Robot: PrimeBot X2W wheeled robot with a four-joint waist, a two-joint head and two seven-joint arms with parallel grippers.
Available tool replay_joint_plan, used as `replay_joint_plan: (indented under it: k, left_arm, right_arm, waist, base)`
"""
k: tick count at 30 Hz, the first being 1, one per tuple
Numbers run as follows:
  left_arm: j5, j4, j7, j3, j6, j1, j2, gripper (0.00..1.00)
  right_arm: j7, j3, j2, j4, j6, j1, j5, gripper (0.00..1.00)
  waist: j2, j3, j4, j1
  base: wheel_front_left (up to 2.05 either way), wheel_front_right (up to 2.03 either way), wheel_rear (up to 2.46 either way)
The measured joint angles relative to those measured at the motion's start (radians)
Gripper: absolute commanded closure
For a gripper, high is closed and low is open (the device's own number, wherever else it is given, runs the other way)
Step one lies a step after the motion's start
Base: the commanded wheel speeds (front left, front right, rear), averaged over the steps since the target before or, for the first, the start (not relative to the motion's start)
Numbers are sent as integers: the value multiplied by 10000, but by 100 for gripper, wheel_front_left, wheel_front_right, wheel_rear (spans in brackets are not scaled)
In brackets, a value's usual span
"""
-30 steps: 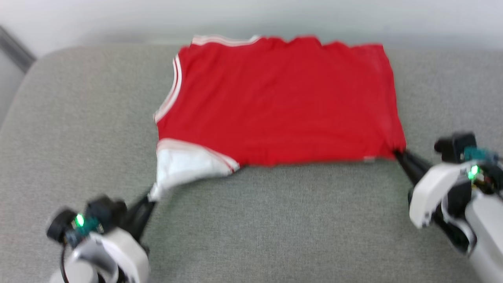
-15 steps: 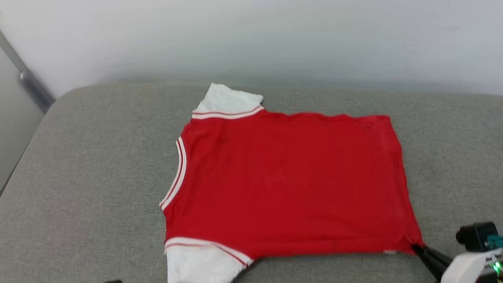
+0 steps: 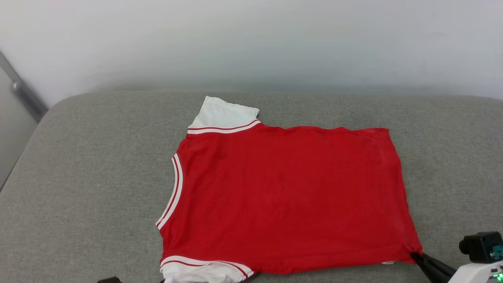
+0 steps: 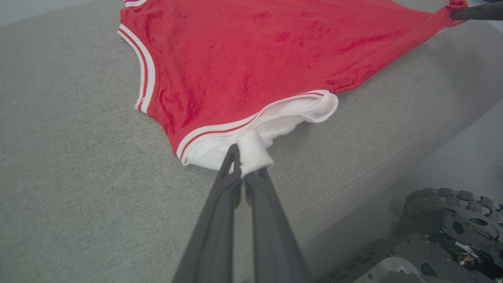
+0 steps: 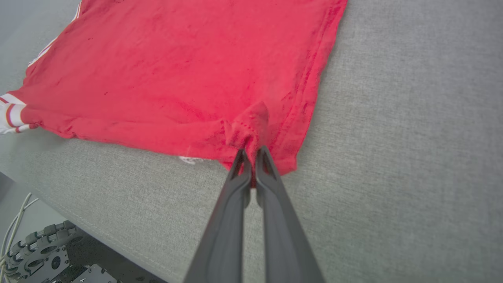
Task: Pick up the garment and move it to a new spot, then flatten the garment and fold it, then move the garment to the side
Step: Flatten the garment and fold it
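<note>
The garment [image 3: 283, 196] lies spread flat on the grey cushion [image 3: 90, 165], plain red side up, its letters hidden. One white sleeve [image 3: 224, 112] points to the far side, the other white sleeve [image 4: 251, 137] hangs near the front edge. My left gripper [image 4: 245, 157] is shut on a bunched bit of that near sleeve. At the red hem corner [image 5: 251, 125], my right gripper [image 5: 251, 155] is shut on a pinch of fabric; its dark fingers [image 3: 430, 265] show at the lower right of the head view.
A pale wall [image 3: 251, 39] rises behind the cushion, with a grey rail [image 3: 23, 92] at the far left. The cushion's front edge [image 4: 353, 184] drops off close behind both grippers, and the robot's wheeled base [image 4: 444, 236] sits below it.
The head camera has tilted up, so the shirt sits lower in the picture and the left gripper has left it. Both grippers keep their hold, and the near sleeve now lies less stretched.
</note>
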Motion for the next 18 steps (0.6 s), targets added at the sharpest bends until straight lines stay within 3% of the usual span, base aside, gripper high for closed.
replay_joint_plan:
  k: [11, 18]
  left_arm:
    - [414, -182, -144, 621, -176, -2048, 12, 100]
    - [583, 857, 12, 905, -489, -4120, -270, 100]
  right_arm:
    - [761, -619, 328, -947, 0, -739, -546, 100]
    - [1411, -736, 834, -669, 0, -2302, -1588, 100]
  waist:
    - [0, 1004, -217, 2]
    - [0, 2218, -441, 4]
  base:
    - [0, 0, 0]
    - [0, 0, 0]
